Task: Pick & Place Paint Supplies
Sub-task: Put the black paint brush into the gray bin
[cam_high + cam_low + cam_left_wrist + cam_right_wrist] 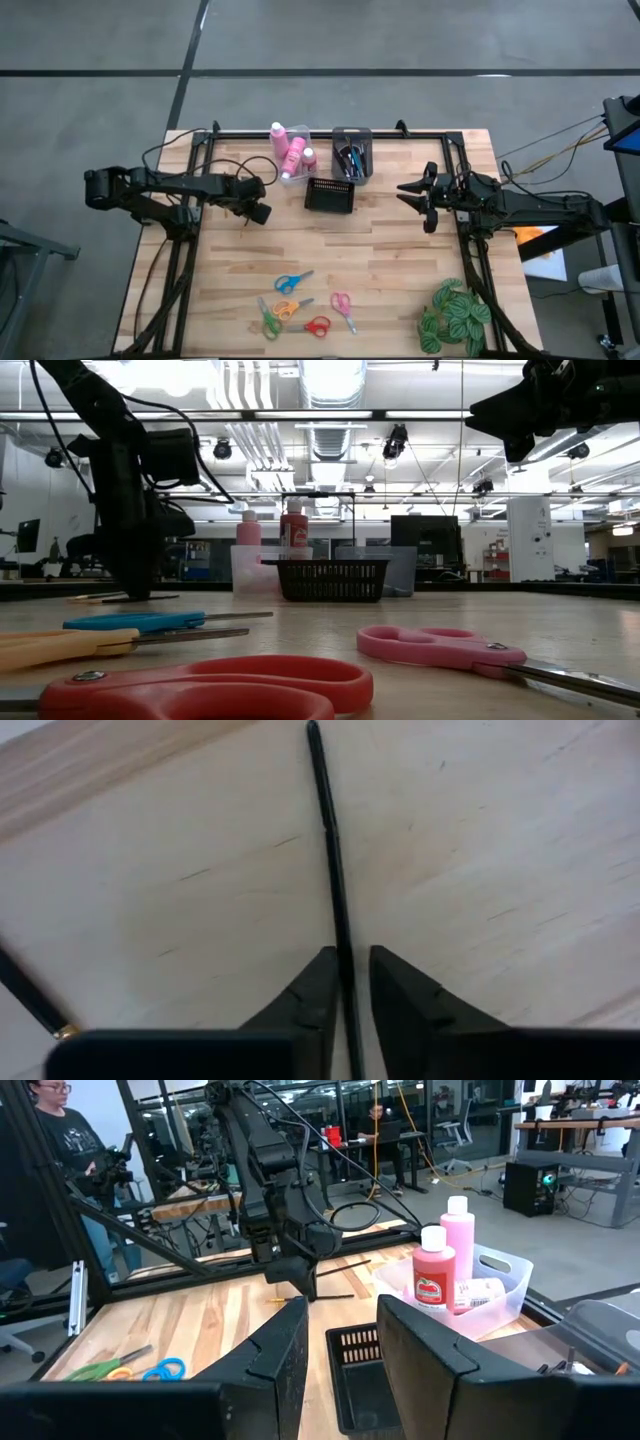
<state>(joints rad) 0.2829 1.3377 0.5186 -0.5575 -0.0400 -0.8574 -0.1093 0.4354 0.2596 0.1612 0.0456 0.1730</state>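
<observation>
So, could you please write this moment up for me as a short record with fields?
left gripper: down at the table, fingers closing around a thin black paintbrush
right gripper: raised over the right side of the table, fingers open, holding nothing
pink bottles: in the clear bin at the back
black basket: in front of the bins
scissors: several pairs lying on the table's front half
plant: front right corner

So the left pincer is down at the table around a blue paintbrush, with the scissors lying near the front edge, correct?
Not quite: the paintbrush between the left pincer fingers is black, as the left wrist view shows. The scissors do lie near the front edge.
</observation>
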